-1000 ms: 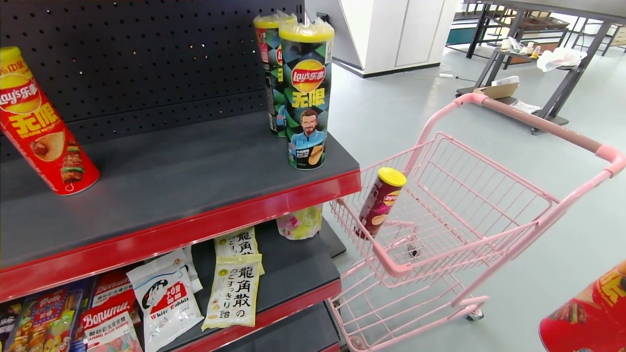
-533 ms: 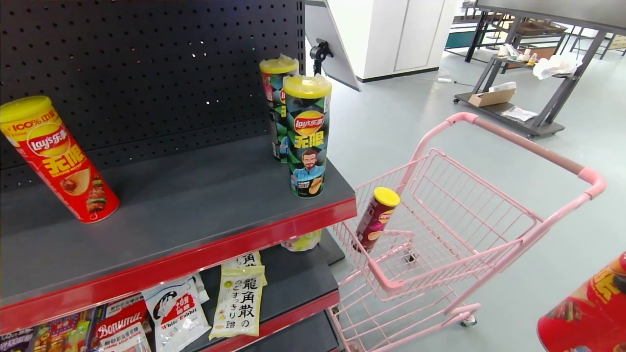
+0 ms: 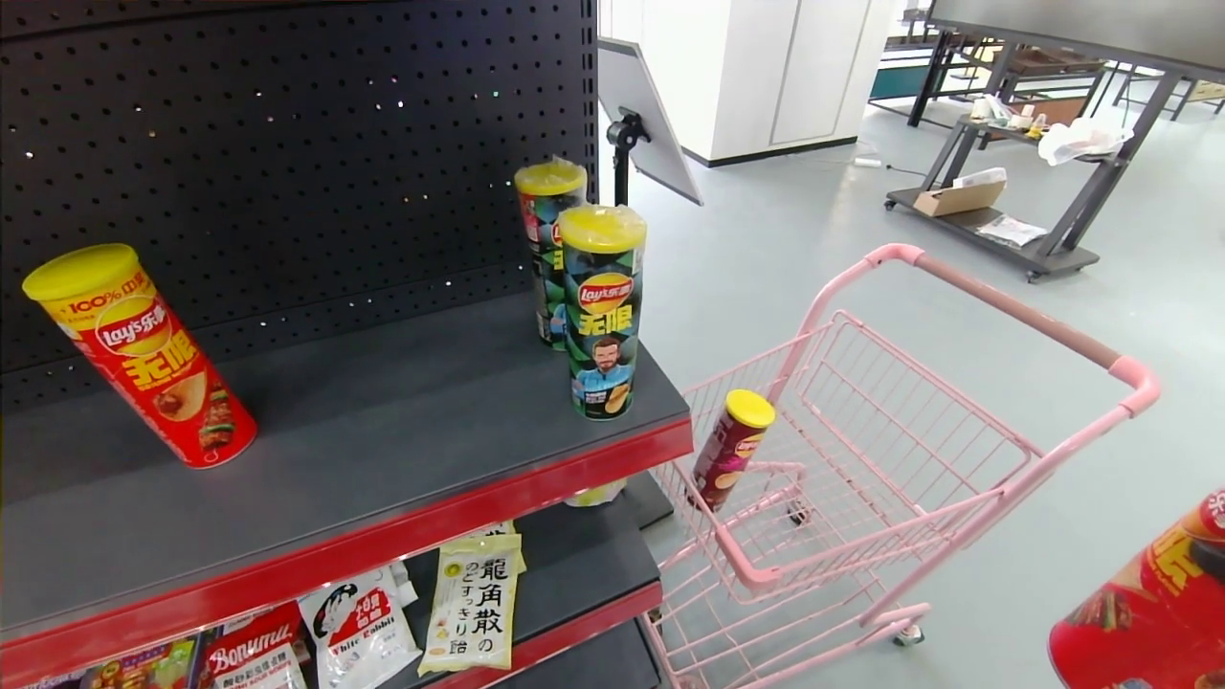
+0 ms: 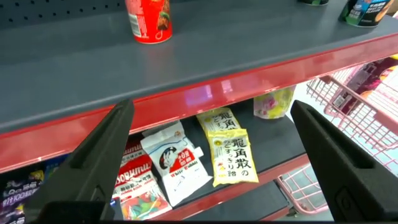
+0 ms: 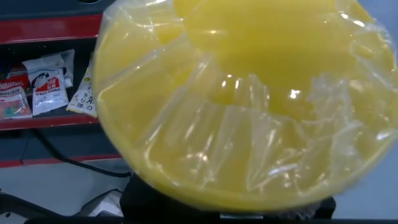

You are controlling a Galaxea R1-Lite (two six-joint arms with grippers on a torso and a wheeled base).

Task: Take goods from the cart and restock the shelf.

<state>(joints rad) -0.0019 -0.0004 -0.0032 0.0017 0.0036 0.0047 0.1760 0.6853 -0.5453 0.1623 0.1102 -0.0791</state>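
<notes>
1. Low at the right edge of the head view, the red cardboard chip can (image 3: 1144,622) hung off the floor. It was outside the cart and well apart from the shelf.
2. The right gripper (image 5: 227,213) was pinching that red cardboard chip can. The can's yellow film-wrapped plastic lid (image 5: 249,93) faced the wrist camera and hid the fingers behind it.
3. A maroon chip can with a yellow lid (image 3: 729,448) leaned tilted inside the pink wire shopping cart (image 3: 1014,316), against the basket wall nearest the shelf.
4. The cart stood on the grey floor just beside the right end of the shelf, with its handle turned away from it.
5. The dark grey shelf board with a red front edge (image 3: 402,431) carried three cans in front of a black pegboard back panel (image 3: 287,144).
6. A second red chip can with a yellow lid (image 3: 144,359) stood on the board at the left of the head view.
7. Two green-and-black chip cans stood at the right end. The front one (image 3: 601,316) was near the red edge, and the rear one (image 3: 544,249) was just behind it.
8. The left gripper (image 4: 211,149) was spread wide and held nothing. It hung in front of the red edge, facing the lower shelf.
9. On that lower shelf lay flat packets, among them a yellow-and-white sachet (image 4: 231,155) and a white pouch (image 4: 176,163) beside it.
</notes>
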